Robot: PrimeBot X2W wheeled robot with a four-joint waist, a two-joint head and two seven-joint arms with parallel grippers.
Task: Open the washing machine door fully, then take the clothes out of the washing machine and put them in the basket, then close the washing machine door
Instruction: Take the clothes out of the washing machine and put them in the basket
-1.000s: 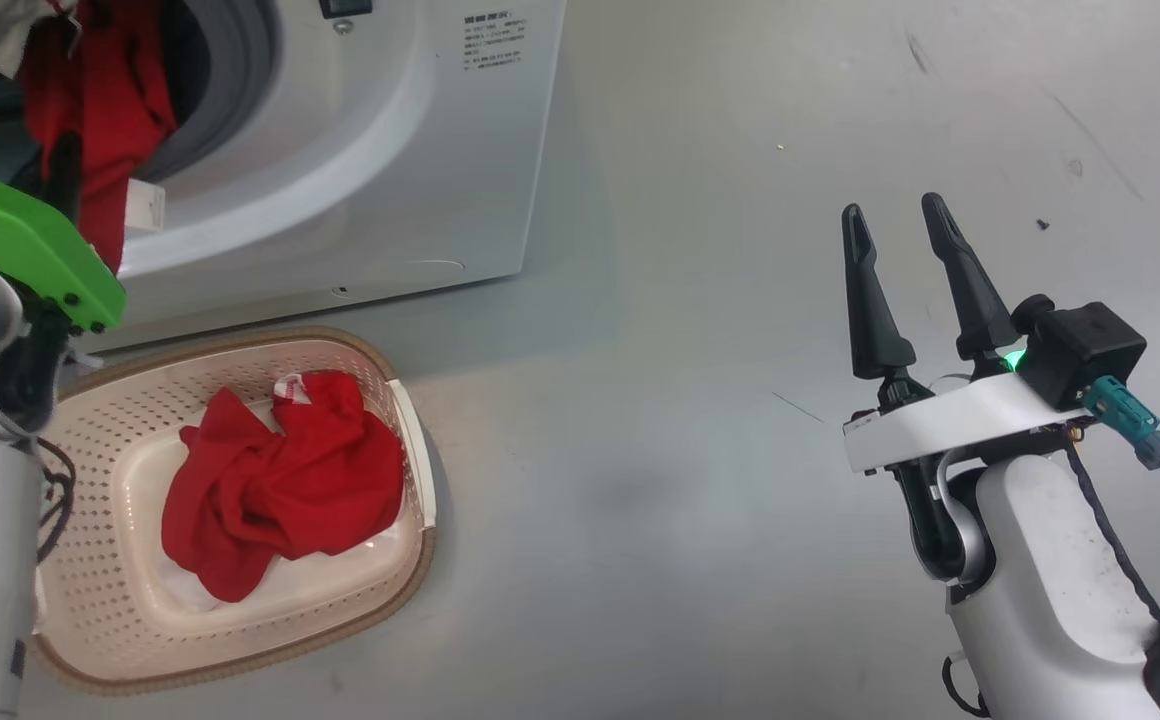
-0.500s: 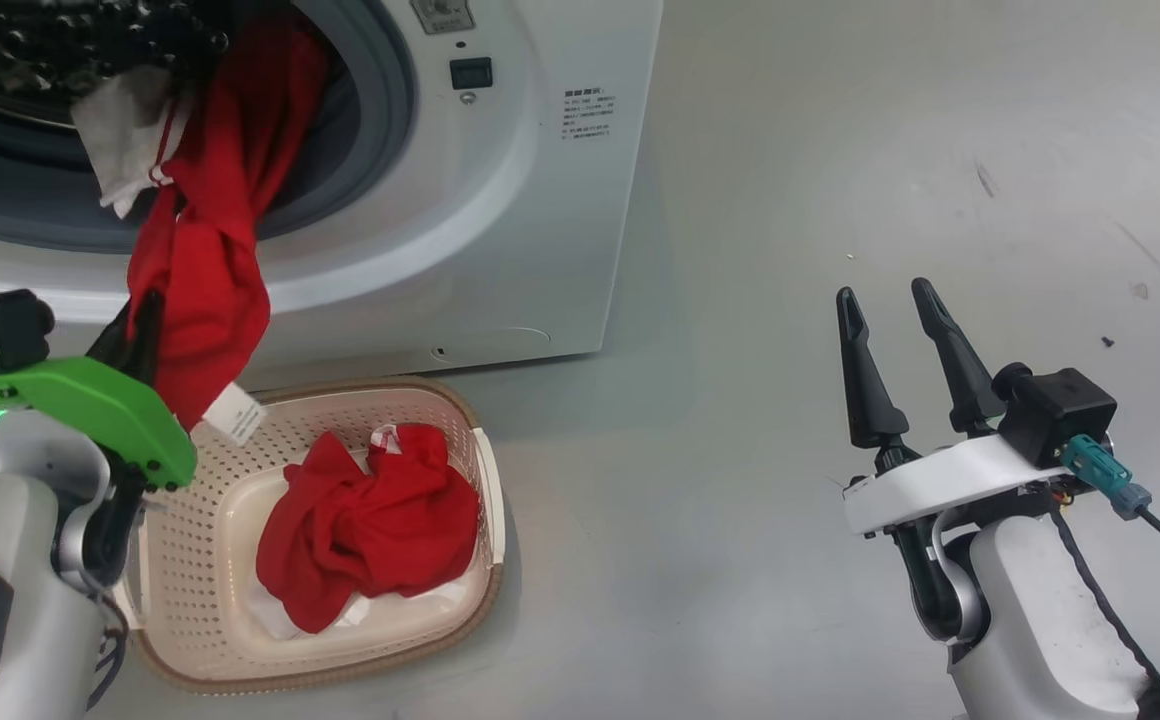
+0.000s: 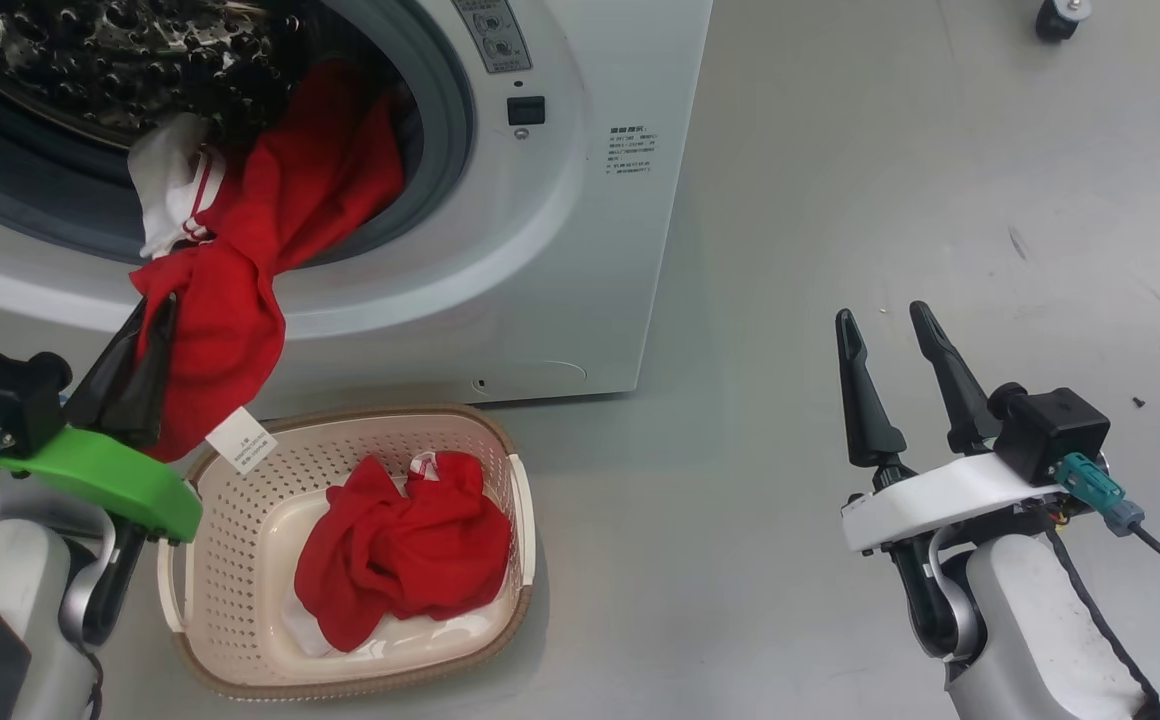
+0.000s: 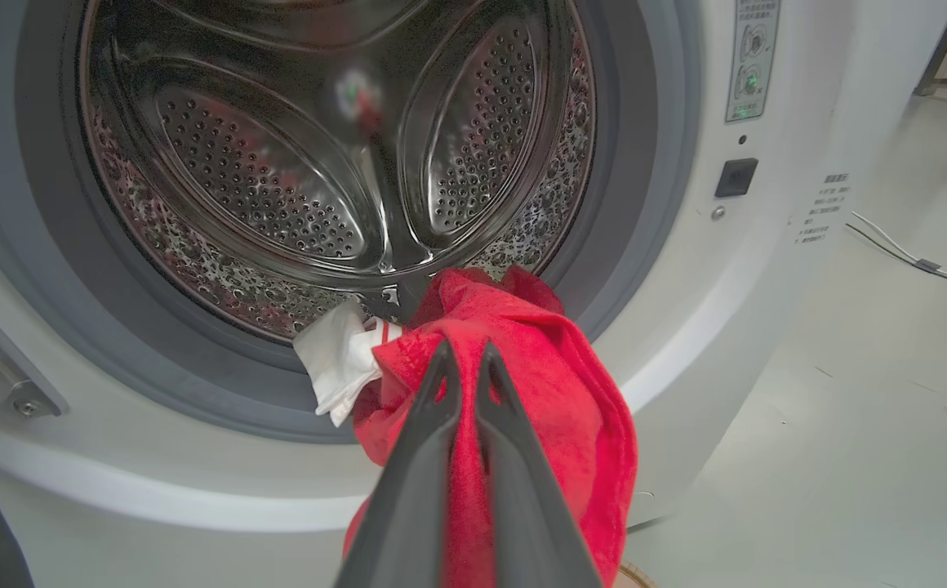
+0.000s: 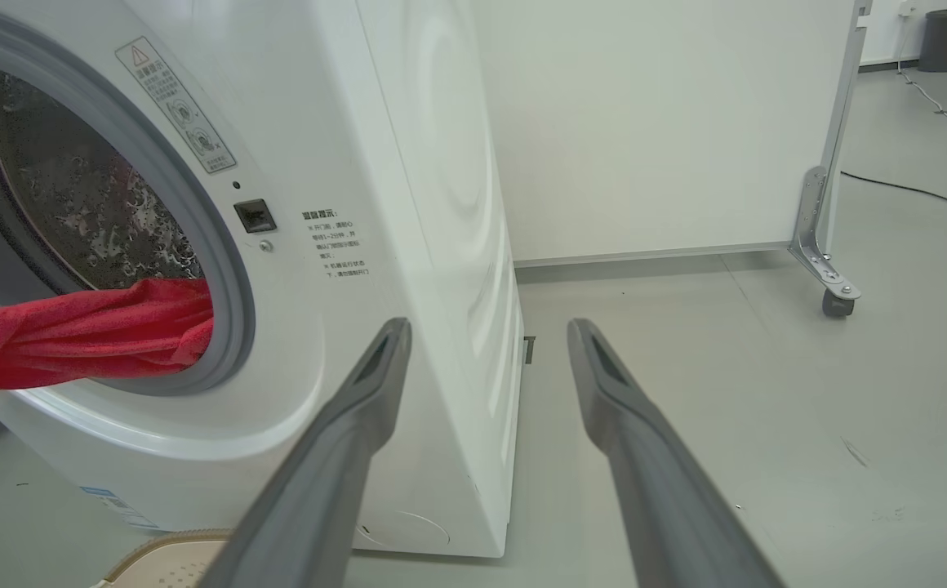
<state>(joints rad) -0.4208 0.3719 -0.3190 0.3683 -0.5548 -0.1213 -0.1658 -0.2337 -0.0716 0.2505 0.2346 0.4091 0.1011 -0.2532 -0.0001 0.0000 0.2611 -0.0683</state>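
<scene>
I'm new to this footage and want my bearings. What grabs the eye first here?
A bright red garment spills out of the washing machine, pinched in the shut left claw. Below it, a second red garment lies crumpled in the cream basket on the grey floor. The right claw hangs open at the right.

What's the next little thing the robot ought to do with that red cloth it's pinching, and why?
Probably draw the left hand a little way back from the washing machine. It is shut on the red garment, whose far end lies inside the drum, so it isn't free to drop. The basket waits just below.
</scene>
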